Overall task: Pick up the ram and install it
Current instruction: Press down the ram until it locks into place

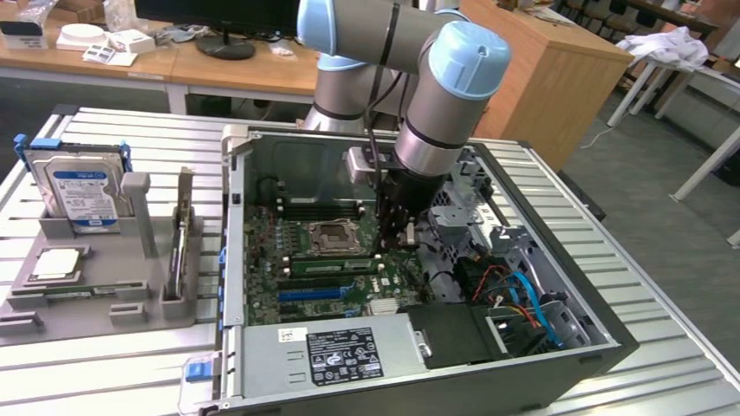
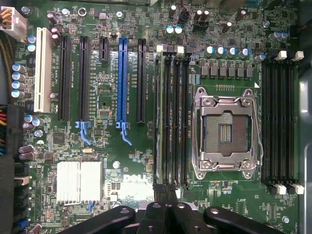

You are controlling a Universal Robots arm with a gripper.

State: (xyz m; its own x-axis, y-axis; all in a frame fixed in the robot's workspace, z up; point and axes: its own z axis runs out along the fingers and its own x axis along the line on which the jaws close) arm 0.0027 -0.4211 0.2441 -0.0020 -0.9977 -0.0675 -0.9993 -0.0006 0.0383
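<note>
**A:** Where's the ram [image 2: 157,117]?

**B:** It's standing on edge in a memory slot of the board, in the bank between the blue slot [image 2: 122,78] and the empty socket [image 2: 225,131]. It takes the slot of that bank farthest from the socket. In the exterior view it lies just on the near side of the socket, inside the open case [image 1: 237,260].

**A:** And the gripper [image 2: 165,191]?

**B:** It's clenched, with its tips at one end of the stick. They don't pinch the board's edge; at most they bear down on it.

**A:** How would you expect the stick to handle?

**B:** I'd say it's light, thin and stiff, but brittle if bent. The chips and the contact edge look like the delicate parts. Its faces are smooth, so a loose pinch could let it tilt.

**A:** Where's the best hold?

**B:** Probably across the thin faces near the top edge, clear of the contacts. It should stay upright and in line with the slot. Judging by its length, pressure at one end alone could seat it crooked.
</note>
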